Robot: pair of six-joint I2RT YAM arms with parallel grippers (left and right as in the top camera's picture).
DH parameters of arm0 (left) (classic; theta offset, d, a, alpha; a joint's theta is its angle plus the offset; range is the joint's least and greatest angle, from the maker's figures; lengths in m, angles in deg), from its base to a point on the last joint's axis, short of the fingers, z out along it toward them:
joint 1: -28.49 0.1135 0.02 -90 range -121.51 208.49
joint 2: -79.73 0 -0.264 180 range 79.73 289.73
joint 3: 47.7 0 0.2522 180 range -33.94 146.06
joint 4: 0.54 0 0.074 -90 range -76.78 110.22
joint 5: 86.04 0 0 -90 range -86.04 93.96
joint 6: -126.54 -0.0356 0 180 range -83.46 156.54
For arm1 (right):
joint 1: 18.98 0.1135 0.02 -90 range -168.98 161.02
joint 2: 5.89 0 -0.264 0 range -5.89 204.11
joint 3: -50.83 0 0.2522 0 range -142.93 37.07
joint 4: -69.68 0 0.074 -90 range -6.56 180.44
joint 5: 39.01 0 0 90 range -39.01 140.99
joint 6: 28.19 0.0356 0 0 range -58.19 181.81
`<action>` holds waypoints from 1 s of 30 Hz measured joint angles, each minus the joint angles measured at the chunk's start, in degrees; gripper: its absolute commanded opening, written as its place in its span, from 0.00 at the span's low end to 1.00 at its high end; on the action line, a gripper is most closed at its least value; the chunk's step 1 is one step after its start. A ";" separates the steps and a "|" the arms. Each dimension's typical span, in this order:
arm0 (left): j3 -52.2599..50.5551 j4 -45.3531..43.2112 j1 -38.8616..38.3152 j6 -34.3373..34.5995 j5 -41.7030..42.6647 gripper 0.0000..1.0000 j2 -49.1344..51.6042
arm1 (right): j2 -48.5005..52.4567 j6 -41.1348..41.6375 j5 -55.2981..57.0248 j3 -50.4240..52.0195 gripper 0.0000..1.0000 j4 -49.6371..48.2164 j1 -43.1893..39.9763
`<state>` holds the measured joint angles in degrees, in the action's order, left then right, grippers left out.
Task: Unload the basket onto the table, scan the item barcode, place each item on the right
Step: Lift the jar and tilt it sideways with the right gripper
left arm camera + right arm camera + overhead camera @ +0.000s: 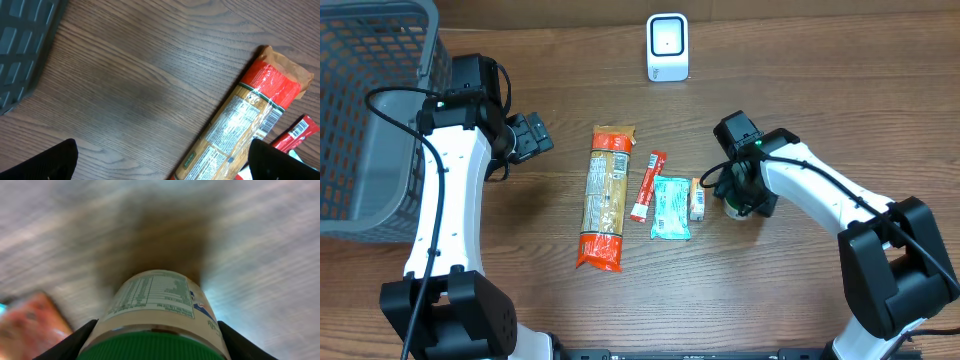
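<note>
A wooden table seen from above, with a white scanner (667, 47) standing at its far edge. Nearer than the scanner and to its right, the right gripper (740, 200) is lowered over a small jar (731, 210), which this view mostly hides under the arm. The right wrist camera shows what the overhead cannot: the jar (155, 300) stands upright, long axis vertical, green lid toward the camera and a printed nutrition panel facing the lens. No barcode is visible on that side. The dark fingers (75, 340) sit on either side of the jar at lid height, but the view does not show whether they press on it. In a row nearer than the scanner lie a long pasta package (604, 197), a red stick packet (647, 185), a teal packet (670, 207) and a small box (697, 198) just beside the jar. Well to the scanner's left, by a grey basket (370, 110), the left gripper (530, 135) hangs with its fingers spread wide and nothing between them. Its wrist view shows bare wood, a corner of the basket, and parts of the pasta package and the red stick packet.
</note>
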<state>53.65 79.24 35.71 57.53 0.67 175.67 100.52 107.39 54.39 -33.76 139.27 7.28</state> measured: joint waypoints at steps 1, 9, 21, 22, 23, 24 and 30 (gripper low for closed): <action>0.00 0.02 0.00 0.00 0.00 1.00 0.00 | -0.07 -0.02 0.02 -0.20 0.56 1.36 -0.11; 0.00 0.02 0.00 0.00 0.00 1.00 0.00 | -9.42 -0.35 -4.63 -3.61 0.35 5.22 -4.50; -0.02 0.00 0.00 0.00 0.00 1.00 0.00 | -14.10 6.21 -27.56 -4.63 0.11 2.40 -12.35; -0.02 0.00 0.00 0.00 0.00 1.00 0.00 | -14.10 8.39 -30.40 -4.63 0.11 2.40 -12.35; 0.00 0.00 0.00 0.00 0.00 1.00 0.00 | -14.10 9.49 -31.93 -4.63 0.11 2.36 -12.35; -0.02 0.00 0.00 0.00 0.00 1.00 0.00 | -14.10 10.80 -34.23 -4.63 0.11 2.12 -12.35; -0.02 0.00 0.00 0.00 0.00 1.00 0.00 | -14.10 14.21 -46.56 -4.63 0.04 1.53 -12.35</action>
<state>53.63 79.24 35.71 57.53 0.67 175.67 86.43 121.60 7.83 -38.39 140.80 -5.07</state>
